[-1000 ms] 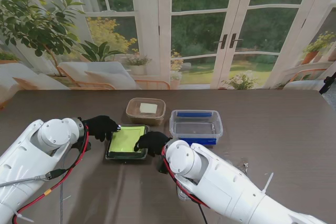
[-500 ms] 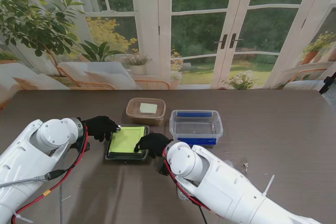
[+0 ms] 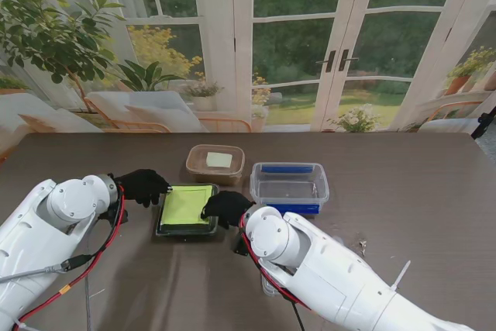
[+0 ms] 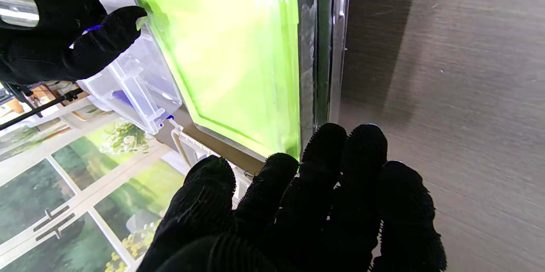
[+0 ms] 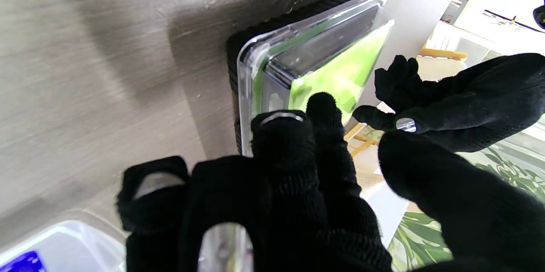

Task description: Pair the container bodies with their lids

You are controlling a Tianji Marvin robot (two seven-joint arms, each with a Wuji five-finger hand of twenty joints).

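On the brown table (image 3: pixel 418 191), the left hand (image 3: pixel 142 187) sits at the left edge of the green box (image 3: pixel 187 209), its gloved fingers (image 4: pixel 323 165) held close together and reaching the far left corner of the lid (image 4: pixel 230 59); it grips nothing, and whether the tips actually touch the rim I cannot tell. The box is a dark tray under a clear cover with a lime-green sheet showing through, lying flat near me in the middle of the table. The right hand (image 3: pixel 225 208) rests on its right edge, fingertips (image 5: pixel 323 108) pressing down on the lid's corner, the thumb held apart, nothing clasped. Farther from me stands a tan tub (image 3: pixel 215 163), and to the right of it a clear tub (image 3: pixel 289 185) with blue clips.
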